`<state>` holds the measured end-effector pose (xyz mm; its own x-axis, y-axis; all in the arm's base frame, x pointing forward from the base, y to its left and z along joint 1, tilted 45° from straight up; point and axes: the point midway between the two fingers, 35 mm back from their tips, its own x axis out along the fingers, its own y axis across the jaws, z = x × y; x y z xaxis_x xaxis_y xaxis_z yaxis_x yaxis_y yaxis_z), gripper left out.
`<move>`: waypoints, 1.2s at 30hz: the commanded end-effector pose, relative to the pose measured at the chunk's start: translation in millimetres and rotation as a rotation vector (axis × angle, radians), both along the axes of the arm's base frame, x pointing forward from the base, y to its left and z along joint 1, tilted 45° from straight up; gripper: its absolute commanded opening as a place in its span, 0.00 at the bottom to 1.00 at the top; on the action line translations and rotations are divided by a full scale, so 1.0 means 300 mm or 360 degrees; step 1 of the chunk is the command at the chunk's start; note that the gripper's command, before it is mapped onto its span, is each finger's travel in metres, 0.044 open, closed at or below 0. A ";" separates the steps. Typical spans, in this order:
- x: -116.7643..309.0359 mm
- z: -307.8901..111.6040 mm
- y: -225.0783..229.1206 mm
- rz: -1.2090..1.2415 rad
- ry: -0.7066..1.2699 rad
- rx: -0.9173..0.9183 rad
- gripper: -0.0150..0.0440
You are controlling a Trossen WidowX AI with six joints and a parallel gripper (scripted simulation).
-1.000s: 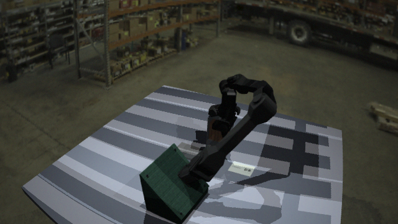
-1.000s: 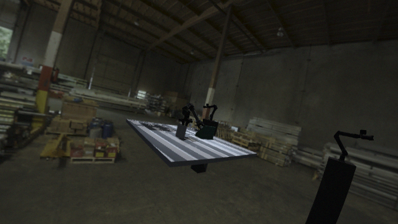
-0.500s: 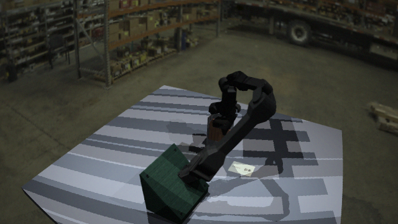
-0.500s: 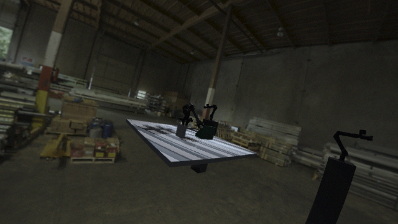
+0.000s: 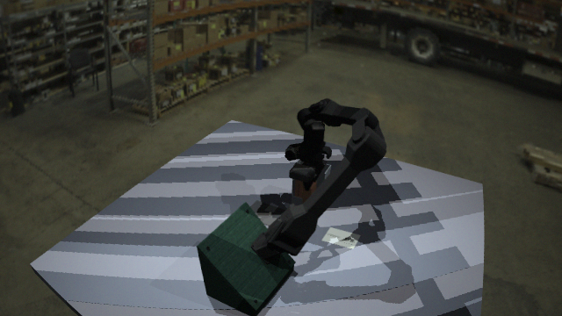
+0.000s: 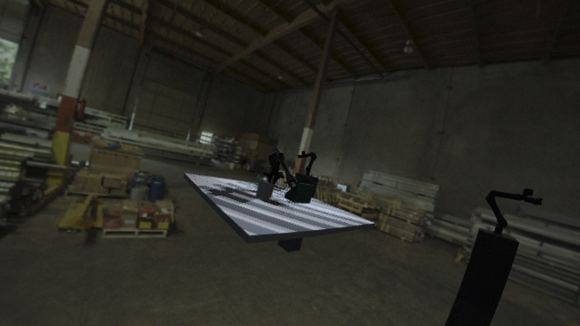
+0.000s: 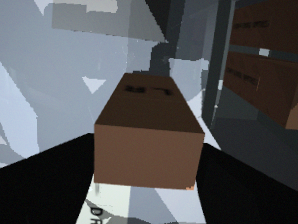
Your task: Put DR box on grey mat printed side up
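The tool (image 5: 305, 175) (image 7: 147, 148) is pinching a brown box (image 7: 149, 156) by its left and right sides in the wrist view, with one black finger against each side. Dark print shows on the box's upper face, too blurred to read, so I cannot tell whether this is the DR one. The held box is just left of the bin's wall (image 7: 219, 67) in that view; two other brown boxes, also printed, are on the right, within the bin. A pale card (image 5: 341, 238) (image 7: 107, 205) with partly visible lettering lies on the counter (image 5: 167, 233) (image 6: 290, 222), low and left in the wrist view. From above, the black arm (image 5: 331, 193) rises from a green sloped block (image 5: 234, 241) at the near side and bends over toward the far side, its tool pointing down. The card is to the right of that block.
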<state>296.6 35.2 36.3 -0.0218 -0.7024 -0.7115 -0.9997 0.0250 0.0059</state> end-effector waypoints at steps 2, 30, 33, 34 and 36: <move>-0.017 -0.022 0.032 -0.0003 -0.0010 0.0009 0.52; -0.127 -0.128 0.155 -0.0040 -0.0049 0.0004 0.52; -0.127 -0.137 0.147 -0.0040 -0.0049 0.0004 0.52; -0.127 -0.137 0.146 -0.0040 -0.0049 0.0004 0.52; -0.127 -0.142 0.142 -0.0040 -0.0049 0.0004 0.52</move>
<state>258.5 79.1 -4.4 -0.0168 -0.7013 -0.7127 -0.9986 0.0481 -0.0238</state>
